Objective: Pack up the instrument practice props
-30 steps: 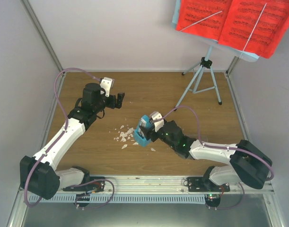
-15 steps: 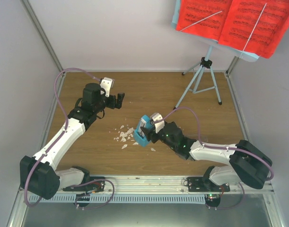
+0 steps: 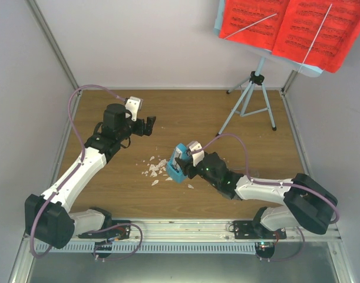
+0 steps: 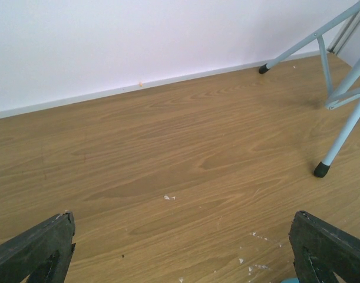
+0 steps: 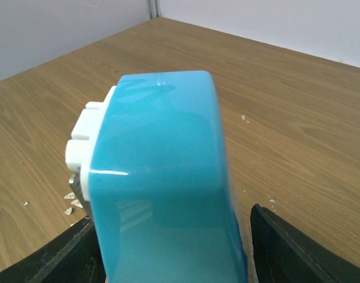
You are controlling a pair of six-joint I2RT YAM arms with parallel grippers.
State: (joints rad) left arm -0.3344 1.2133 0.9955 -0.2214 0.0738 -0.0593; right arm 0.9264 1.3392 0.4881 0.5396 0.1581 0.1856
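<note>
The small blue box [image 3: 175,166] stands on edge at mid-table, with white ribs on one side. My right gripper [image 3: 182,160] is closing on it; in the right wrist view the blue box [image 5: 162,177] fills the span between both fingers of the right gripper [image 5: 171,250]. My left gripper [image 3: 149,125] is open and empty above the table to the left, and it is open in its own wrist view [image 4: 180,253]. The pale-blue music stand [image 3: 253,94] stands at the back right on tripod legs [image 4: 336,118] and holds red sheet-music pages [image 3: 291,26]. I see no clear triangular piece.
Small white scraps [image 3: 154,170] lie on the wooden table [image 3: 227,112] just left of the box; a few show in the left wrist view [image 4: 168,197]. White walls close the back and sides. A metal rail [image 3: 185,227] runs along the near edge.
The right gripper and the blue box have stayed in place. The left arm has barely moved.
</note>
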